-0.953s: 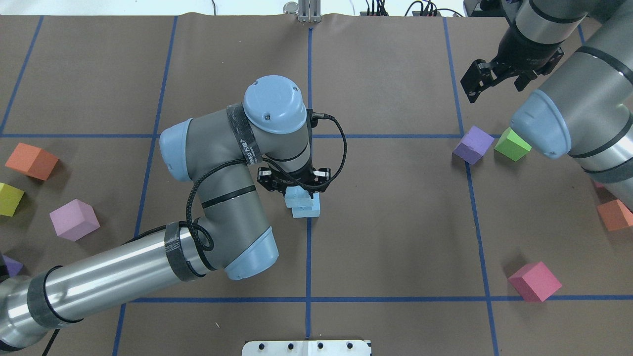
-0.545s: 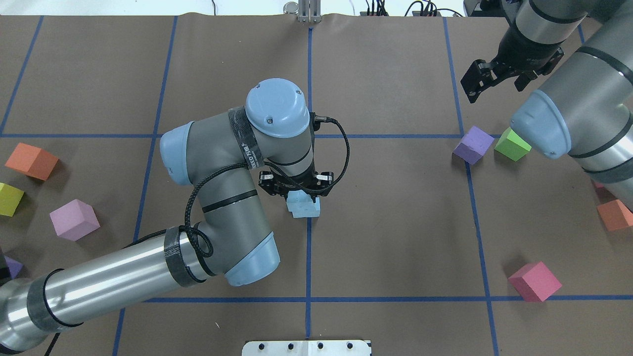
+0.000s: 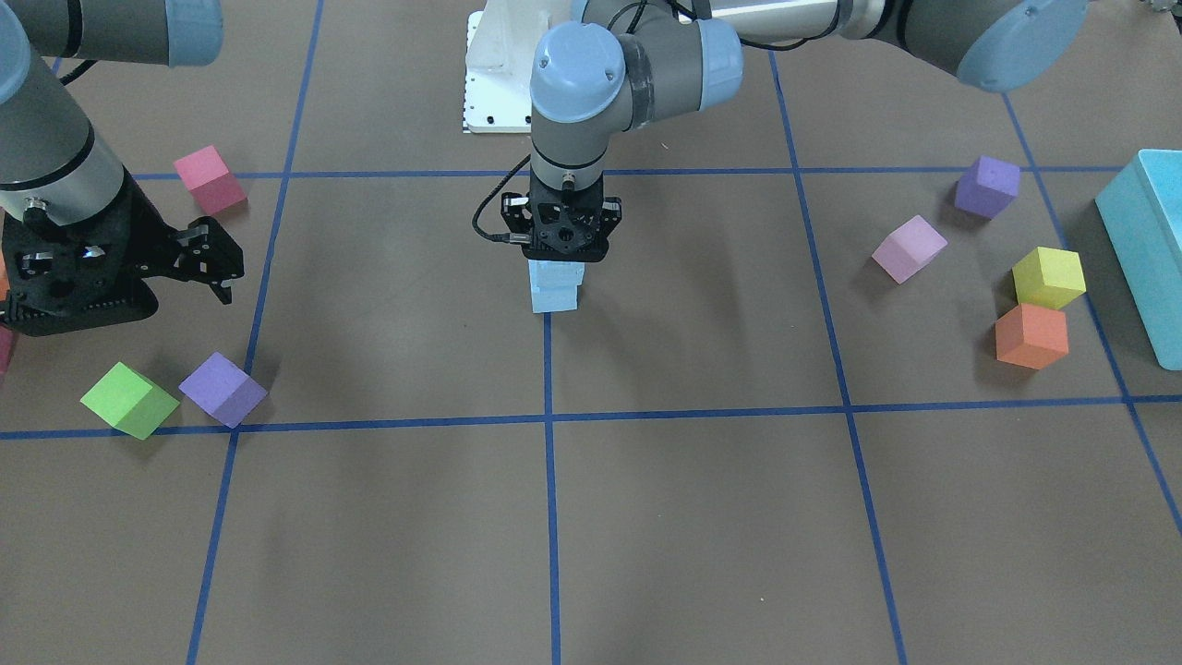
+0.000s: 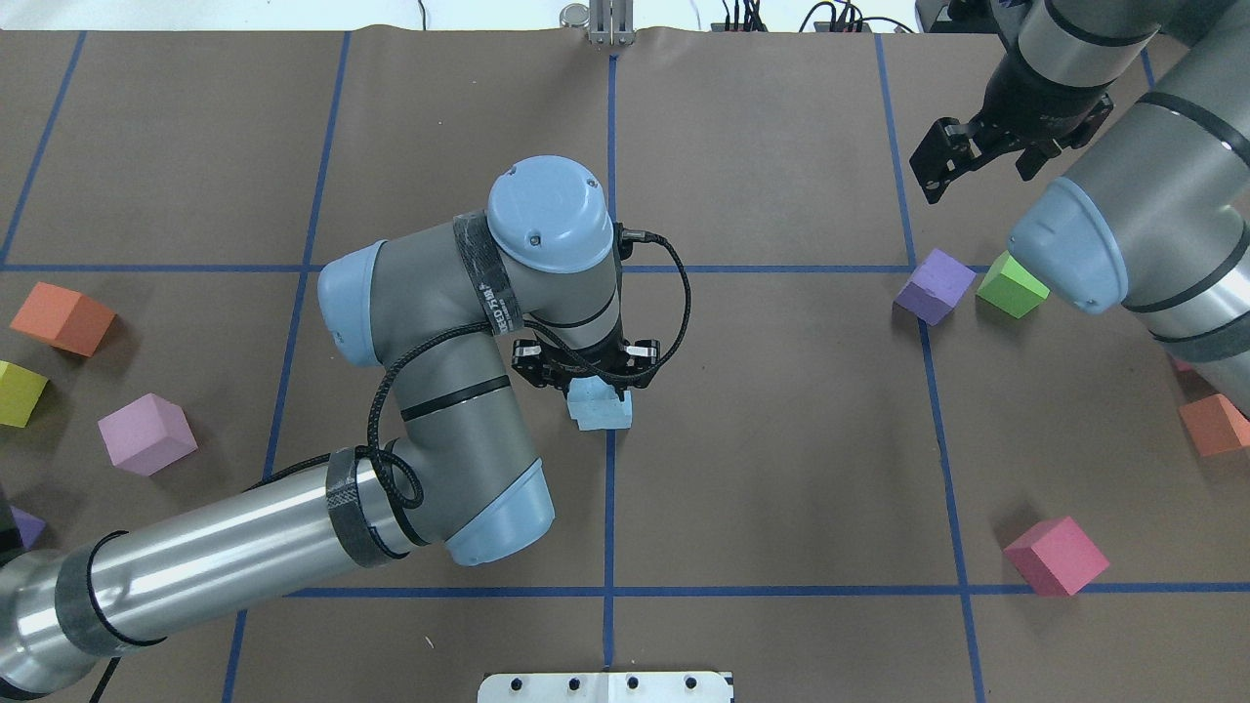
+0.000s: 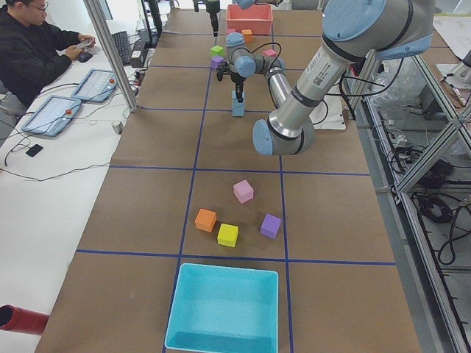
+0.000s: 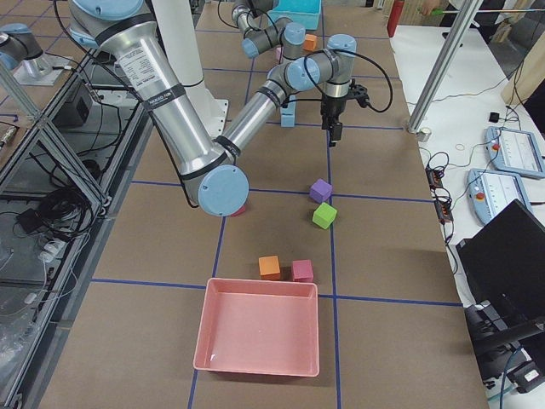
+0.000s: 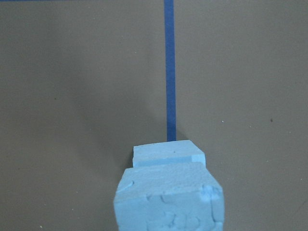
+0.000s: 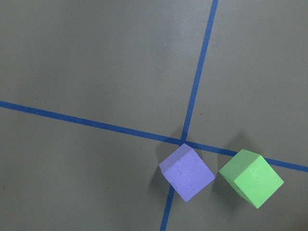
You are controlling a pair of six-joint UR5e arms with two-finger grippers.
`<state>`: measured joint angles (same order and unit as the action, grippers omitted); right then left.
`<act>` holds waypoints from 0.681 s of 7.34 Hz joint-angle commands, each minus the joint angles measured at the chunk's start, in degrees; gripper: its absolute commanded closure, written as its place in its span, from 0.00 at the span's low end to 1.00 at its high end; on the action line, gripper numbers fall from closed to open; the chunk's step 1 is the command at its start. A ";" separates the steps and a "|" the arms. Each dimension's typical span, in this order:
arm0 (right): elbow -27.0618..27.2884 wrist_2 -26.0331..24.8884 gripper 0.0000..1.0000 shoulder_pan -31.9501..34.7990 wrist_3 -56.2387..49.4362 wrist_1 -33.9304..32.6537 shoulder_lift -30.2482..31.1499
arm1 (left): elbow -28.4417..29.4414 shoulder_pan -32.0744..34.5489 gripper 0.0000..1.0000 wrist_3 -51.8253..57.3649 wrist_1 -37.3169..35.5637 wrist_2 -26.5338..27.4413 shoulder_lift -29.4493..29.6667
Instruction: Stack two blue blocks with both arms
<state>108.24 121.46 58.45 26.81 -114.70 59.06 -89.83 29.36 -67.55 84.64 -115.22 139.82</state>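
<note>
Blue blocks (image 3: 554, 286) centred (bare mat (image 3: 720, 323) around)

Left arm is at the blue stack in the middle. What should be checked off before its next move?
1. The upper blue block rests on the lower blue block: ok.
2. The two are flush: ok, near enough in the front-facing view.
3. The left gripper is open to withdraw: not ok, it looks shut on the upper blue block.
4. The right gripper is out of the way: ok, open, empty, off by the purple block and green block.
5. The table around the stack is free of other cubes: ok.
</note>
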 commanded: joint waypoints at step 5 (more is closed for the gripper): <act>-0.04 0.00 0.00 0.00 0.00 0.00 0.00 | -0.35 -0.01 0.09 0.05 0.79 0.35 0.01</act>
<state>108.19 121.47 58.45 26.81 -114.70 59.09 -90.12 29.36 -67.54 85.32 -114.98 139.83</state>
